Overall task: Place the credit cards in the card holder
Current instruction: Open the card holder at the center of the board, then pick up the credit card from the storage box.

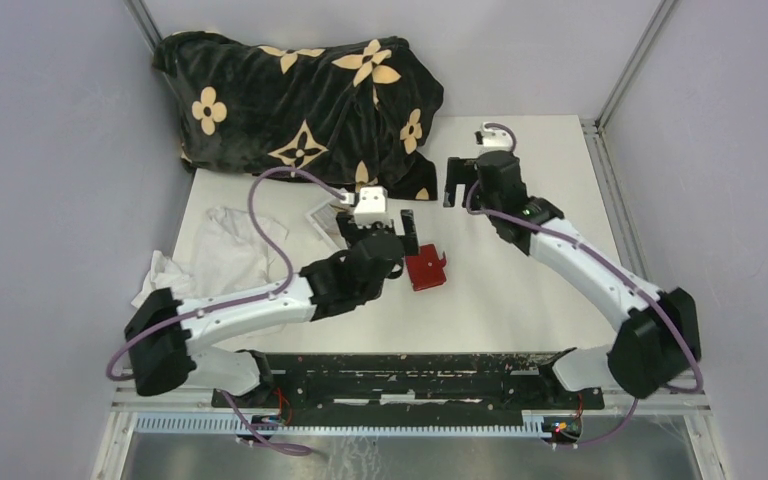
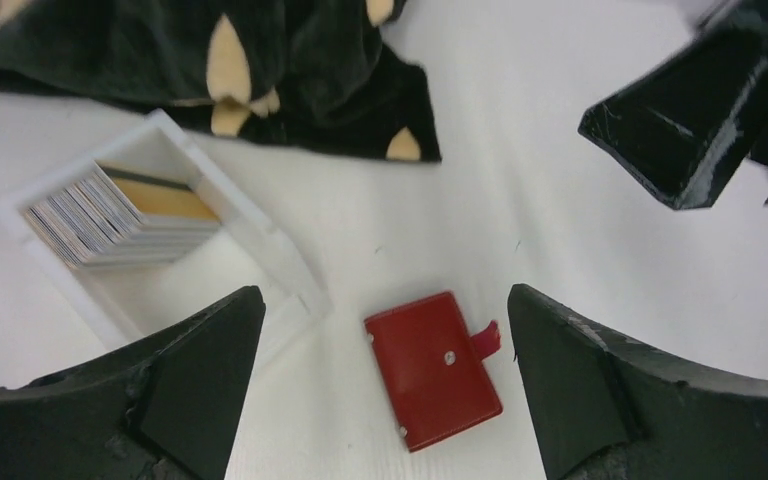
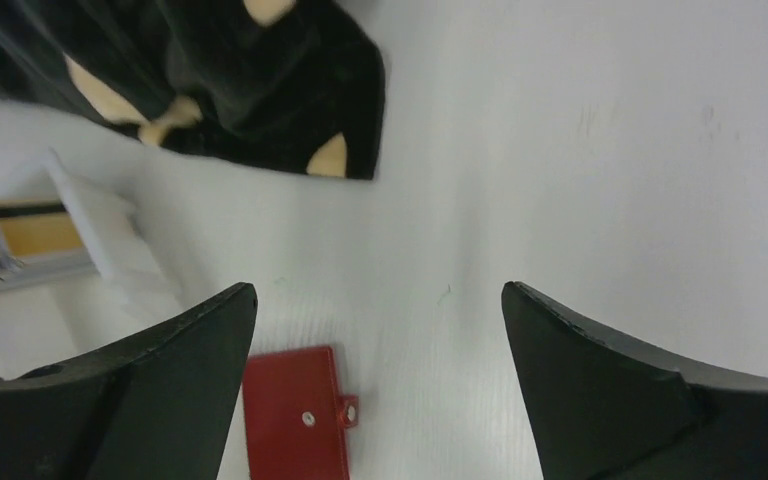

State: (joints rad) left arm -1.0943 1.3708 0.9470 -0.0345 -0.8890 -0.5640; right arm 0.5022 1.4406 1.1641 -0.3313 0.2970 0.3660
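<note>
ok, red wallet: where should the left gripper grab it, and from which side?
Probably from straight above: the wallet lies flat and closed on the table, so no side offers a face. Pinch across its two long edges, clear of the snap tab on one of them. The left gripper is open above it.

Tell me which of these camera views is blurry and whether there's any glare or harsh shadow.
Top external view: even, soft light, sharp, only faint shadows on the table. Left wrist view: the card holder and credit cards are softened by motion blur; the top right corner is smeared. Right wrist view: soft all over, the clear box most blurred.
</note>
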